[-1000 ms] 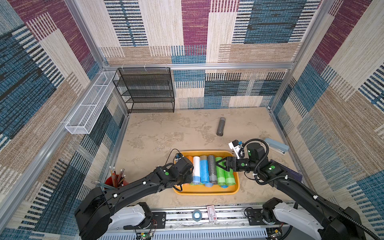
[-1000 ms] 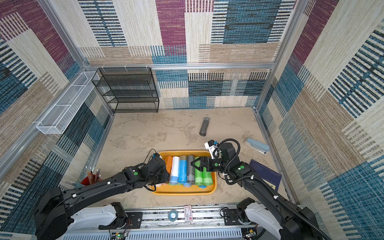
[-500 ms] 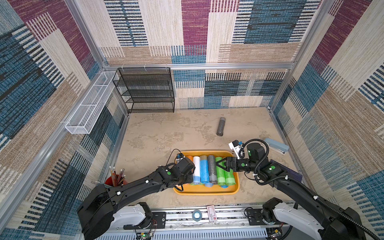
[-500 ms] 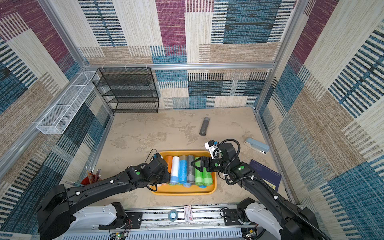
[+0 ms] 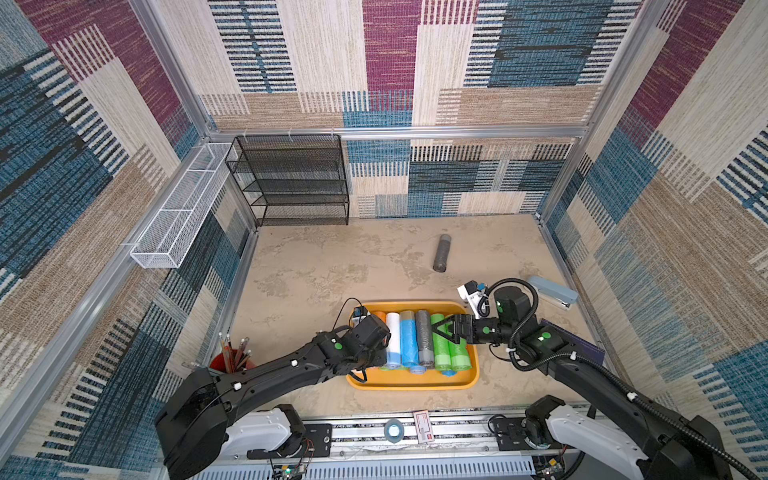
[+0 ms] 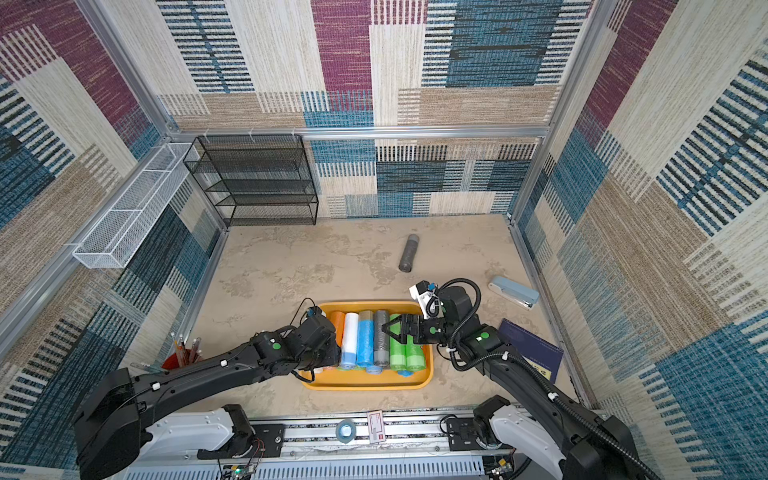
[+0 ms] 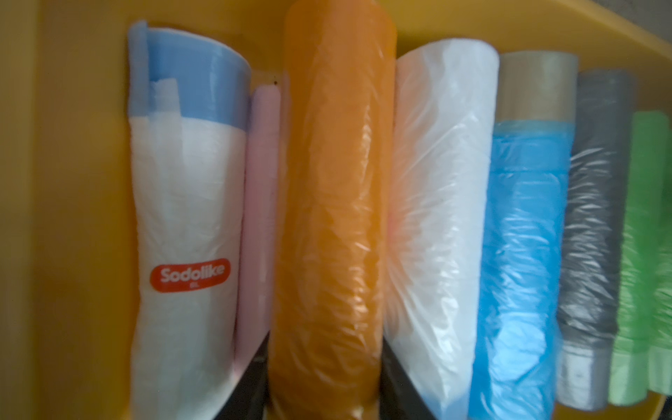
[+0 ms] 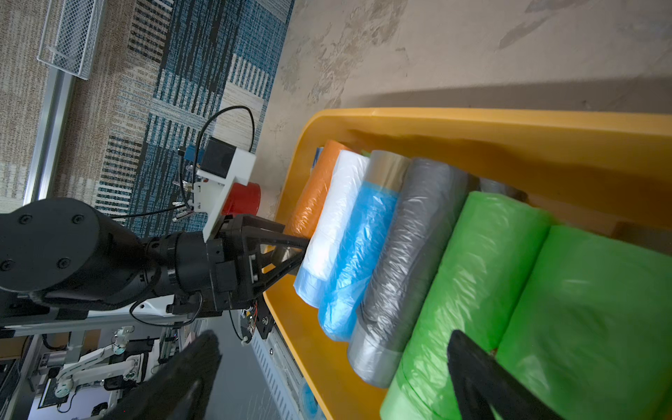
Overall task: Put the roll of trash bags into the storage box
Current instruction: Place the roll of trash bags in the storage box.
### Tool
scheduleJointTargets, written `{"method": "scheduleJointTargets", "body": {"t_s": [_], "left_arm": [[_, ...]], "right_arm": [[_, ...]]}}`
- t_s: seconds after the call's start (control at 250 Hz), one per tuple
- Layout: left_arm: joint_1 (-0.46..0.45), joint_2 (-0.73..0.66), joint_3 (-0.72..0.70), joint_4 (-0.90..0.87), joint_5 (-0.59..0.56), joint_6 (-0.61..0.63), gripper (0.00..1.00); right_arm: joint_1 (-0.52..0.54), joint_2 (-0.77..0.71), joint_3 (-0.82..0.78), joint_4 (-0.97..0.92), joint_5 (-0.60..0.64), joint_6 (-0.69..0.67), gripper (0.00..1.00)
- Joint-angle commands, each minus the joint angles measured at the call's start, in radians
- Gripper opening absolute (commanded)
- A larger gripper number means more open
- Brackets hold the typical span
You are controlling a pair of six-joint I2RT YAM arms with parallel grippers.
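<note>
The storage box [image 5: 411,384] [image 6: 365,384] is a shallow yellow-orange tray near the table's front. Rolls lie side by side in it: orange, white, blue, grey and two green. My left gripper [image 7: 327,382] reaches in at the tray's left end and is partly open around the orange roll of trash bags [image 7: 334,218] [image 5: 379,316], a black finger on each side. My right gripper [image 5: 440,328] [image 8: 332,378] hovers open over the green rolls [image 8: 509,291] with nothing between its fingers. A dark grey roll [image 5: 441,252] [image 6: 408,252] lies alone on the table behind the tray.
A pale blue stapler [image 5: 555,291] and a dark blue notebook [image 5: 577,345] lie to the right of the tray. A red pencil cup [image 5: 232,361] stands front left. A black mesh rack [image 5: 295,183] and a white wire basket [image 5: 178,208] are at the back left.
My left wrist has shifted very slightly at the tray's left end, still around the orange roll. The right arm has not moved.
</note>
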Motion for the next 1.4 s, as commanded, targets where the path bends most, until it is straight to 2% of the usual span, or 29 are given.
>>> {"method": "scheduleJointTargets", "body": {"t_s": [0.0,0.472,0.732,1.096,1.396], "left_arm": [[-0.001,-0.003,0.010,-0.007,0.011,0.007,0.41],[-0.003,-0.007,0.014,-0.031,0.011,0.013,0.45],[-0.004,0.020,0.022,-0.038,0.006,0.030,0.48],[-0.004,0.034,0.045,-0.067,0.031,0.079,0.51],[-0.004,-0.004,0.056,-0.082,0.030,0.120,0.53]], "right_arm": [[0.000,-0.004,0.000,0.004,0.003,0.004,0.99],[0.001,-0.004,-0.001,0.002,-0.001,0.003,0.99],[0.001,0.015,0.070,-0.074,0.041,-0.061,0.99],[-0.028,0.152,0.231,-0.127,0.082,-0.125,0.99],[-0.064,0.191,0.251,-0.117,0.075,-0.127,0.99]]}}
